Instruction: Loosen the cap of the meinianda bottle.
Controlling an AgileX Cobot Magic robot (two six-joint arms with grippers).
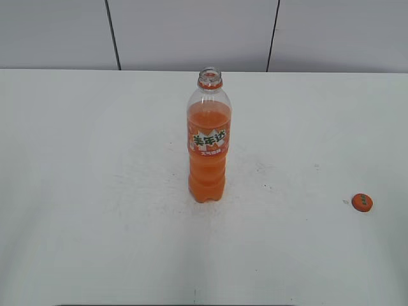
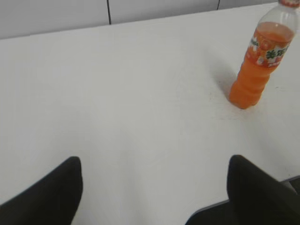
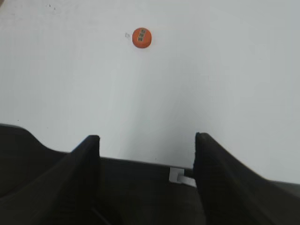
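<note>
On the white table point(image 1: 95, 191), in the exterior view, the meinianda bottle point(image 1: 208, 150) is seen standing upright near the middle, its mouth open and uncapped, with orange liquid filling it to just below the shoulder. The cap point(image 1: 362, 203) is found lying flat on the table well to the right of the bottle and nearer the camera, apart from it. Behind the bottle a grey panelled wall point(image 1: 191, 32) is seen. No arm is shown in this view.

In the left wrist view, the bottle point(image 2: 260, 65) is seen upright at the upper right, well beyond the left gripper point(image 2: 154, 192). The gripper's two dark fingers point(image 2: 51, 197) are spread wide apart, and nothing is held between them.

In the right wrist view, the cap point(image 3: 141, 37) is seen top side up, far ahead of the right gripper point(image 3: 147, 159). Its fingers point(image 3: 79, 173) are held wide open over bare table, and nothing is grasped
</note>
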